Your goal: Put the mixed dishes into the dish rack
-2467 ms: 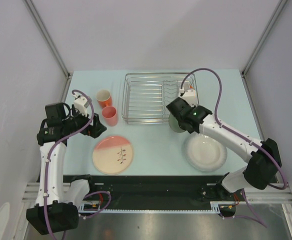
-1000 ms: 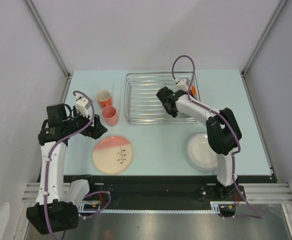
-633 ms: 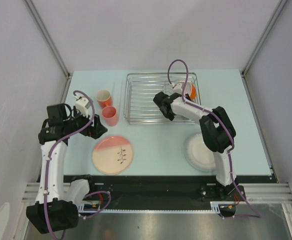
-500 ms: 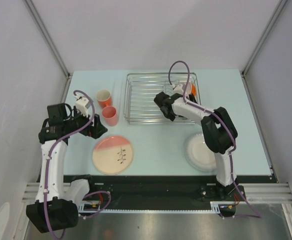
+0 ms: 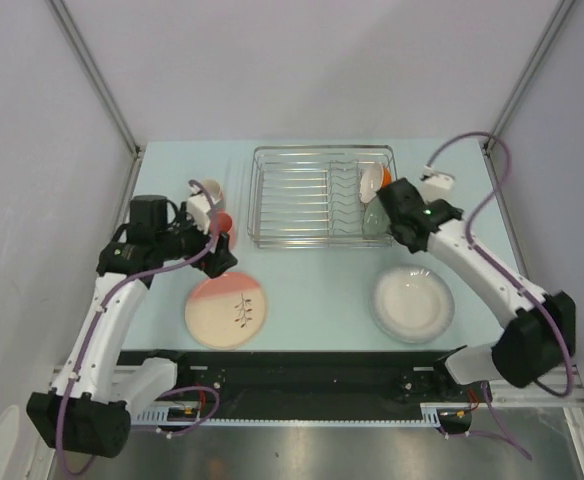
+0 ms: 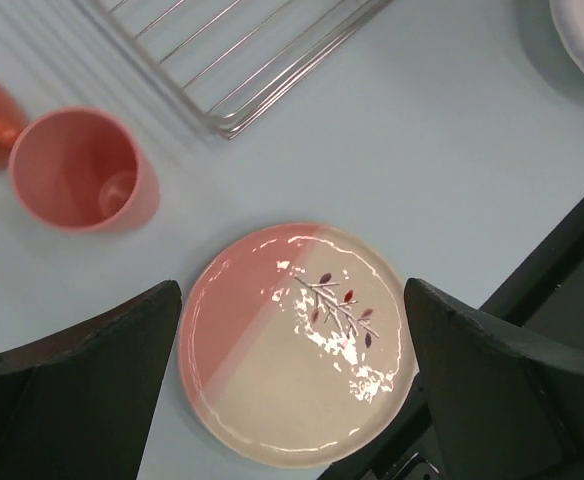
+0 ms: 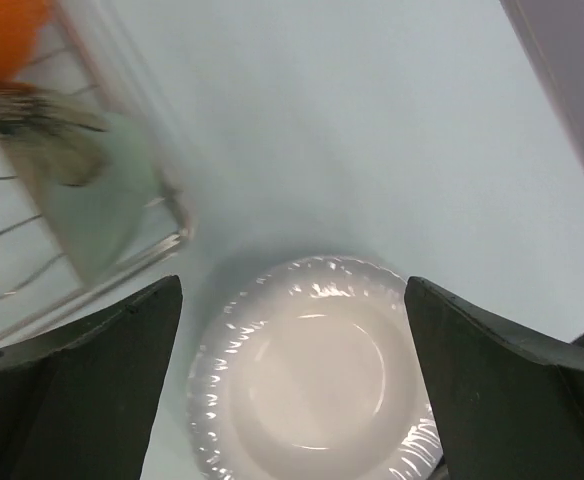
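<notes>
Jaws of the left gripper (image 6: 290,292) stand wide apart and empty – the cream-and-pink plate (image 6: 294,345) lies flat on the table directly beneath them, off the near-left corner of the dish rack (image 5: 292,205). One orange cup (image 6: 80,168) and one pink cup stand upright near that same corner, on the rack's left side. Jaws of the right gripper (image 7: 292,285) are likewise spread with nothing held; the large white plate (image 7: 312,400) lies flat below them, off the rack's near-right corner. Pale green bowl (image 5: 375,220) and small white-and-orange bowl (image 5: 374,180) are seated at the rack's right end. Both plates are round, so no long axis governs the approach — each will probably have to be taken by its rim, left arm for the pink plate, right arm for the white
</notes>
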Controlling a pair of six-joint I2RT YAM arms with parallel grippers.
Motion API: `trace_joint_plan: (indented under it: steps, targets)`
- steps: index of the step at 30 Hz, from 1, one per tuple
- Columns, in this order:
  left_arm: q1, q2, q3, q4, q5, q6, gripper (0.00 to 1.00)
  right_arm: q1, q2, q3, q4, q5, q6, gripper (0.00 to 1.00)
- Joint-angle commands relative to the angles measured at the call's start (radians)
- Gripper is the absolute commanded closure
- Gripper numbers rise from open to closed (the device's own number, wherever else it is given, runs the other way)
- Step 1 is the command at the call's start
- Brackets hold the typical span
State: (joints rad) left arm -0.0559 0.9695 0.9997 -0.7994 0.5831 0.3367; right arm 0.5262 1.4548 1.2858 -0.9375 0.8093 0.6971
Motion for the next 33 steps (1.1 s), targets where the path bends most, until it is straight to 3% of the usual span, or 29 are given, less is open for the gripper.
trace_joint_plan:
  steps: [1, 5, 9, 18, 33]
  targets:
    - [-0.200, 0.053, 0.054, 0.095, -0.115, -0.051, 0.00, -0.133, -0.171, -0.172, -0.072, -0.160, 0.179, 0.01]
    - [-0.370, 0.124, 0.068, 0.158, -0.158, -0.085, 0.00, -0.245, -0.257, -0.308, -0.109, -0.202, 0.217, 0.01]
    - [-0.467, 0.205, 0.123, 0.152, -0.192, -0.076, 0.00, -0.354, -0.301, -0.382, -0.098, -0.258, 0.200, 0.00]
    - [-0.473, 0.219, 0.143, 0.131, -0.172, -0.068, 0.00, -0.445, -0.266, -0.477, -0.012, -0.492, 0.213, 0.00]
    - [-0.472, 0.189, 0.111, 0.135, -0.189, -0.070, 0.00, -0.356, -0.188, -0.597, 0.187, -0.685, 0.214, 0.02]
